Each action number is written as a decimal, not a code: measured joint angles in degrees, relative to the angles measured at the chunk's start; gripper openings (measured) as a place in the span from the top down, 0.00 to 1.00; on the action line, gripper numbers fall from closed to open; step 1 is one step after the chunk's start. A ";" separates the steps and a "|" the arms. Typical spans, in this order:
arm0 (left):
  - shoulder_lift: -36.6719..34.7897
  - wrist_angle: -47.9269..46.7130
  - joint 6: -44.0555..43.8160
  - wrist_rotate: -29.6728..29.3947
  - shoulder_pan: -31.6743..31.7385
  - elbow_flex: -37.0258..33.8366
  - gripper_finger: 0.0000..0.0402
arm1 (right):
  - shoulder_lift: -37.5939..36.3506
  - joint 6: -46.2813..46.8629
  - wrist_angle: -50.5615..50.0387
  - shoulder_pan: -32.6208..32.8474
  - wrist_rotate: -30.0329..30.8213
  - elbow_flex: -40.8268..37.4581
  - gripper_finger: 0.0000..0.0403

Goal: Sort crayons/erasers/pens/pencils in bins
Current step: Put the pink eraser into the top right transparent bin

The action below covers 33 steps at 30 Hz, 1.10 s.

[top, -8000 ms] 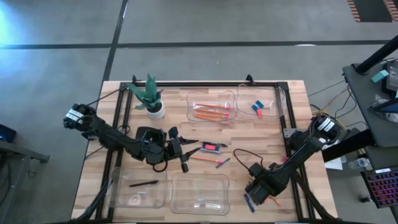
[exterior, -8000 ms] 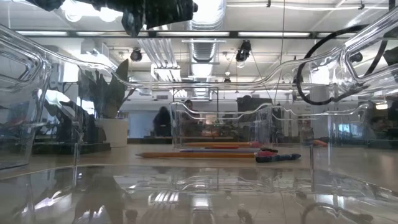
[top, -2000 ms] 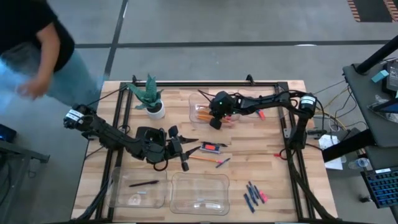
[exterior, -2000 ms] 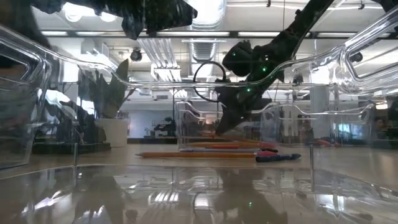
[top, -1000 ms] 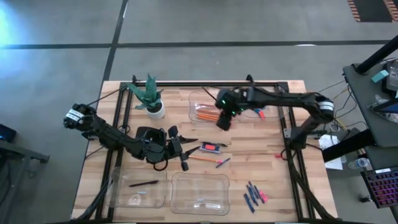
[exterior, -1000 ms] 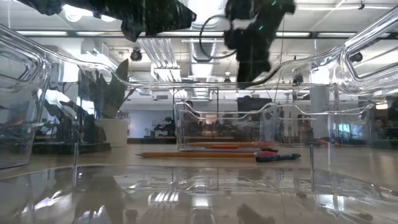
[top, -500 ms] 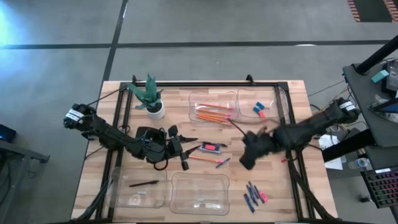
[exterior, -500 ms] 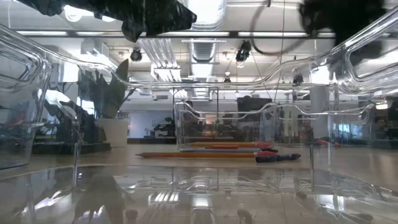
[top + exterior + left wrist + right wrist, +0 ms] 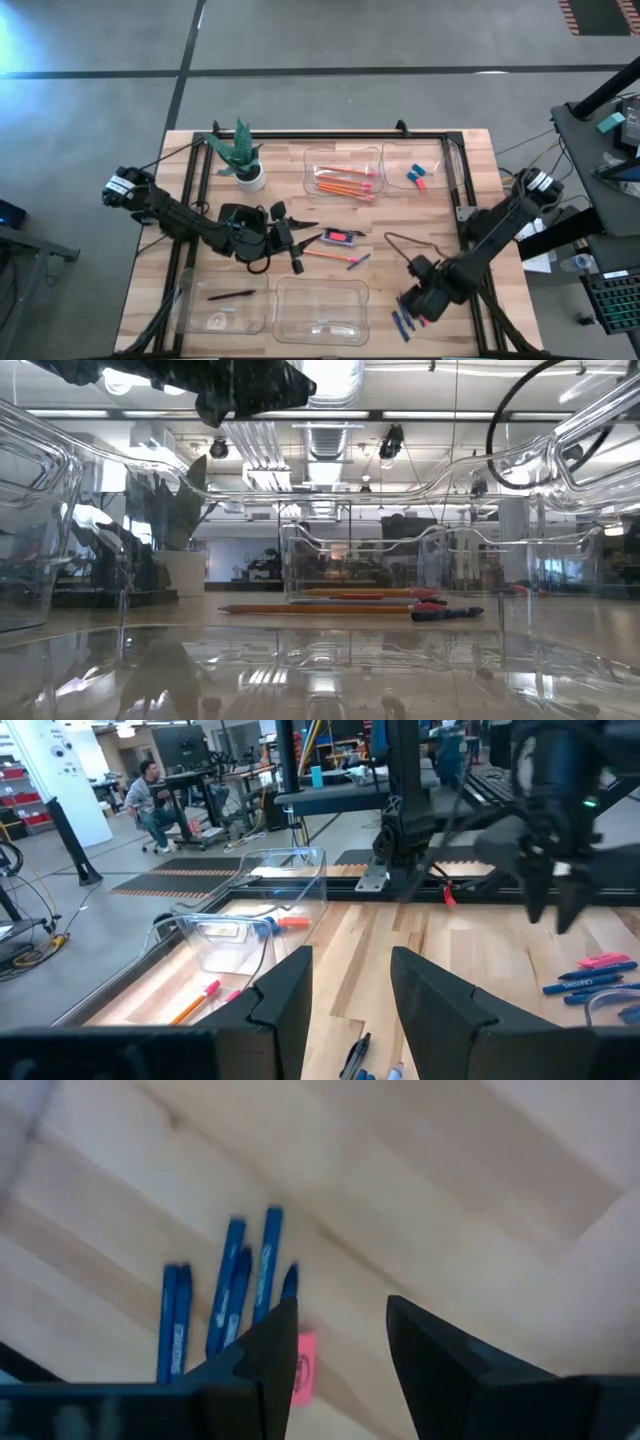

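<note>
A: While the left tool [image 9: 283, 238] idled mid-worktop [image 9: 440, 240], fingers parted and holding nothing, where did the right tool [image 9: 417, 303] stand?

B: Over the loose dark-blue crayons [image 9: 228, 1292] and a pink eraser [image 9: 301, 1366] near the worktop's front right; fingers apart, nothing between them.

A: Step in hand?

B: Judged: approach to pick up a crayon.

A: Next move?

B: Likely descend, straddle one crayon, close, then carry it to an empty front bin [image 9: 320, 310]. Pencils [image 9: 345, 183] and erasers [image 9: 417, 177] lay in the rear bins.
</note>
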 joint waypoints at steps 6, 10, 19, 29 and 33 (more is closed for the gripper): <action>0.00 0.00 -0.04 0.01 -0.02 0.00 0.69 | 6.67 0.80 0.45 1.26 -5.40 4.12 0.55; 0.00 -0.02 -0.07 0.01 -0.02 0.03 0.69 | 10.23 -0.64 0.81 1.46 -8.48 6.38 0.48; 0.00 -0.04 -0.13 -0.01 -0.02 0.04 0.69 | 14.58 -0.86 2.73 3.07 -12.42 6.67 0.45; 0.00 -0.04 -0.15 0.02 -0.02 0.04 0.69 | 15.35 -2.96 6.76 3.08 -12.22 4.95 0.51; 0.00 -0.03 -0.15 0.01 -0.02 0.04 0.69 | 15.39 -3.72 7.32 3.08 -12.22 3.97 0.54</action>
